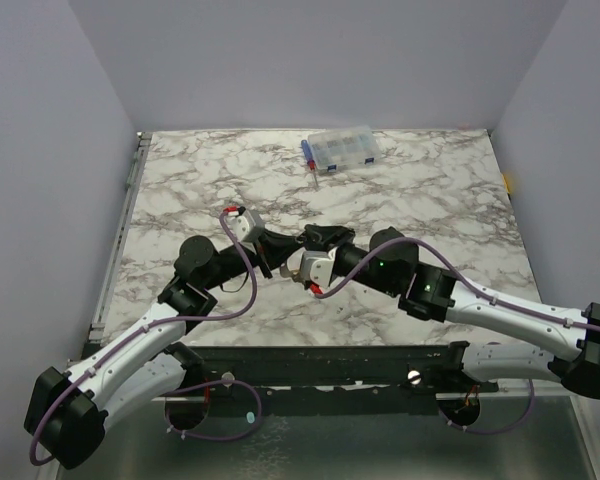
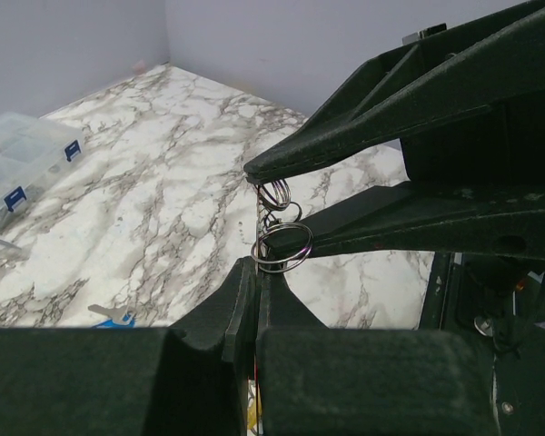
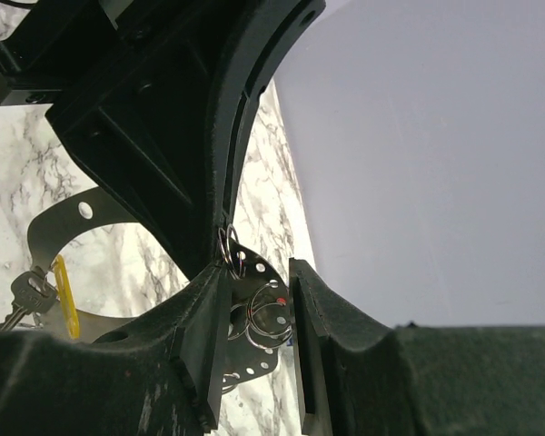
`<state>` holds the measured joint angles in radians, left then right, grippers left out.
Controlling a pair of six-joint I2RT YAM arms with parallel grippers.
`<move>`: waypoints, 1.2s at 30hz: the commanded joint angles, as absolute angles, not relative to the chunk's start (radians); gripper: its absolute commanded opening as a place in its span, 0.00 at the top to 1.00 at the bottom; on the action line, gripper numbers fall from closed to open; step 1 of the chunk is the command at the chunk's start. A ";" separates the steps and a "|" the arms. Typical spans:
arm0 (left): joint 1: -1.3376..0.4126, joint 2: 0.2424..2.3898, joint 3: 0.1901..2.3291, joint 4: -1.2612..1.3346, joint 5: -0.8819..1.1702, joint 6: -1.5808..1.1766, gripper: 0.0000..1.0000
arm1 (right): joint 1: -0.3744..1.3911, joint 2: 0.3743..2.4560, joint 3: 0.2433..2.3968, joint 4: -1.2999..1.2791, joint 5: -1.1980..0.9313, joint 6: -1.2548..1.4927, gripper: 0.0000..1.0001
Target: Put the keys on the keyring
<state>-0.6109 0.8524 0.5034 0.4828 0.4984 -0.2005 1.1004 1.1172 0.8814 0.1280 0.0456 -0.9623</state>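
Left of the keyring in my left wrist view, one key with a blue head lies flat on the marble table, well apart from the ring. My right wrist view also shows a small bunch left of the keyring: one yellow tag beside at least one dark grey key, in front of a flat silver strip pierced with round holes. How many keys hang there I cannot tell. My left gripper is clenched tight, its two fingertips pinching the flat strip that the rings hang on, so the single large wire loop stands upright just above them. Linked to the top of the keyring are two or three smaller split rings, too tangled to count surely. My right gripper reaches in from the right with its two fingers apart, straddling the rings. Whether either pad presses the wire I cannot tell. Beyond the keyring and a little right of it in the overhead view sits one clear compartment box with blue latches, its contents too small to make out.
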 commanded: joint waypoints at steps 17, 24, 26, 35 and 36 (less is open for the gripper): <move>-0.614 0.815 0.537 0.490 0.552 -0.146 1.00 | 1.101 1.189 1.009 -0.128 -0.028 -0.960 0.78; -0.614 0.811 0.540 0.474 0.552 -0.131 1.00 | 1.102 1.180 1.027 -0.176 -0.033 -0.964 0.95; -0.614 0.811 0.539 0.471 0.551 -0.126 1.00 | 1.103 1.169 1.022 -0.173 -0.042 -0.945 0.99; -0.615 0.797 0.540 0.468 0.585 -0.111 1.00 | 1.102 1.096 0.932 -0.053 -0.042 -0.797 0.99; -0.615 0.795 0.540 0.468 0.593 -0.109 1.00 | 1.102 1.074 0.906 0.000 -0.041 -0.770 0.99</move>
<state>-0.6117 0.8295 0.5034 0.4084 0.5438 -0.1291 1.0996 1.1400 0.9886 -0.0925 -0.0341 -0.8875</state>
